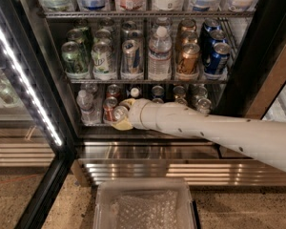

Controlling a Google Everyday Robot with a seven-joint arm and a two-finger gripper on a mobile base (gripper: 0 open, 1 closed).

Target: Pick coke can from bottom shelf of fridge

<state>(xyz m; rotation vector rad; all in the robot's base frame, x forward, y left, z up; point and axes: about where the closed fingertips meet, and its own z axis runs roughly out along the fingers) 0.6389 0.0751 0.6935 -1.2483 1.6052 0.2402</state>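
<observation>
The fridge (33, 80) stands open in front of me. On its bottom shelf (148, 126) stand lanes of short cans and small bottles. My white arm reaches in from the right, and my gripper (122, 113) is at the front left of this shelf. Its yellowish fingers (123, 124) sit above and below a coke can (119, 112), whose silver top faces me, and they look shut on it. A second red can (108, 109) stands touching it on the left. The arm hides the cans behind it.
A small clear bottle (85, 106) stands left of the red cans. The shelf above holds green, silver, gold and blue cans and a water bottle (159, 54). A white LED strip (26, 80) runs down the left. A clear plastic bin (145, 206) sits on the floor below the ribbed steel base (148, 166).
</observation>
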